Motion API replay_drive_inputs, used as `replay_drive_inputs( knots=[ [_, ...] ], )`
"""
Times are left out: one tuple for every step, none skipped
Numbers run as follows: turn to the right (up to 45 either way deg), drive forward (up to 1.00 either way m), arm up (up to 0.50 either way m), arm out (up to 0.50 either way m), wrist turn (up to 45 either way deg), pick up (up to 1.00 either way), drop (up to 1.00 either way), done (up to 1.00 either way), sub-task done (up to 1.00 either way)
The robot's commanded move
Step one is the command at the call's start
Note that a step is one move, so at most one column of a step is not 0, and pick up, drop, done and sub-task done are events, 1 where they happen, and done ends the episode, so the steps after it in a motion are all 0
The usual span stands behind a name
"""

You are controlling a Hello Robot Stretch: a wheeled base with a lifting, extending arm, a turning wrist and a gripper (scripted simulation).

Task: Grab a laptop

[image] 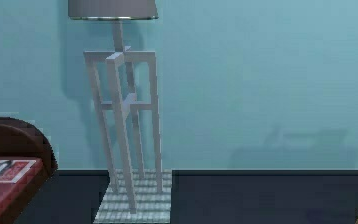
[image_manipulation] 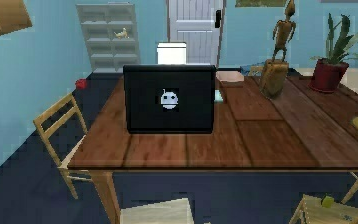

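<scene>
Laptop (image_manipulation: 169,98) panel upright; broadside toward camera

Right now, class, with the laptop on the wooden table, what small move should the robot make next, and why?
Probably extend the arm out toward the laptop: it stands open on the table, about midway across the arm side view, so little driving seems needed. A floor lamp stands close ahead by the wall.

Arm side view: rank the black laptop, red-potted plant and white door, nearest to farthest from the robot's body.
1. Black open laptop, middle of the brown wooden table.
2. Green plant in red pot, view's upper right.
3. White panelled door, top centre, beyond the table.
</scene>
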Motion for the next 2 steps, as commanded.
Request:
replay_drive_inputs(
  knots=[
    [0.0,0.00,0.38,0.00,0.0,0.00,0.00,0.00,0.00],
    [0.0,0.00,0.00,0.50,0.0,0.00,0.00,0.00,0.00]
  ],
)
